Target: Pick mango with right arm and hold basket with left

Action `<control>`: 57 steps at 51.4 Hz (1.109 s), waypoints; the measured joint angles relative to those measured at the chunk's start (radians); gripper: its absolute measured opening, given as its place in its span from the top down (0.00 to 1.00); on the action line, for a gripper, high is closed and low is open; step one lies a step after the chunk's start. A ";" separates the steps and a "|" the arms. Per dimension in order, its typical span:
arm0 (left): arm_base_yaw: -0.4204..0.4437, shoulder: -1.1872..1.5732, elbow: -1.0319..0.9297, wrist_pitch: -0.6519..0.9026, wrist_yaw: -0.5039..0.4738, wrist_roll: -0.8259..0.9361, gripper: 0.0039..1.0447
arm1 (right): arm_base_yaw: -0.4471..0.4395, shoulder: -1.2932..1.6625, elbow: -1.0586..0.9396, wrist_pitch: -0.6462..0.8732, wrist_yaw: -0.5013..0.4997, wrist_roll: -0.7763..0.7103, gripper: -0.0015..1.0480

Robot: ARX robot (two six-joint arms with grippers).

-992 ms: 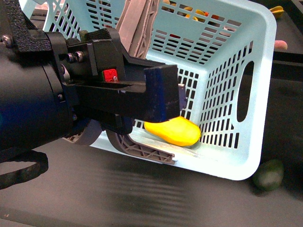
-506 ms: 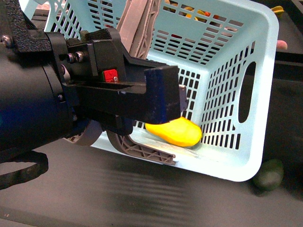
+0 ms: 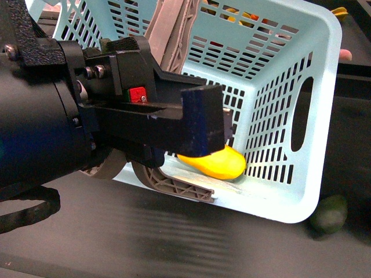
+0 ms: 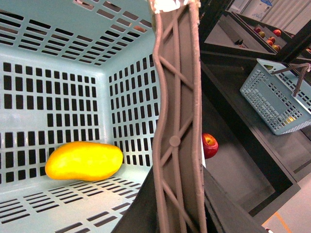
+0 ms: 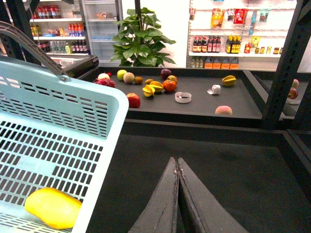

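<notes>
The light blue basket (image 3: 324, 116) stands tilted on the dark table. The yellow mango (image 3: 217, 163) lies on its slotted floor by the near corner, also in the left wrist view (image 4: 83, 161) and the right wrist view (image 5: 53, 208). My left gripper (image 3: 203, 124) fills the left foreground and is shut on the basket's grey-brown handle (image 4: 177, 121), its tip partly covering the mango. My right gripper (image 5: 177, 162) is shut and empty, over the dark table outside the basket's rim (image 5: 63, 92). It is out of the front view.
A dull dark green fruit (image 3: 329, 213) lies on the table by the basket's front right corner. A red apple (image 4: 209, 145) and a second blue basket (image 4: 274, 97) sit beyond the handle. A shelf of fruit (image 5: 160, 86) and black frame posts (image 5: 282, 63) stand ahead.
The left gripper has edged right and now covers more of the mango. The basket's right rim shifted slightly right. The mango stays on the basket floor.
</notes>
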 joint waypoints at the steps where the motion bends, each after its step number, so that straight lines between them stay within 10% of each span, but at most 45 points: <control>1: 0.000 0.000 0.000 0.000 0.000 -0.001 0.92 | 0.000 0.000 0.000 0.000 0.000 0.000 0.98; 41: 0.000 0.000 0.000 0.000 0.000 -0.002 0.92 | 0.000 0.000 0.000 0.000 0.000 0.000 0.98; 57: 0.000 0.000 0.000 0.000 0.000 -0.002 0.92 | 0.000 0.000 0.000 0.000 0.000 -0.001 0.51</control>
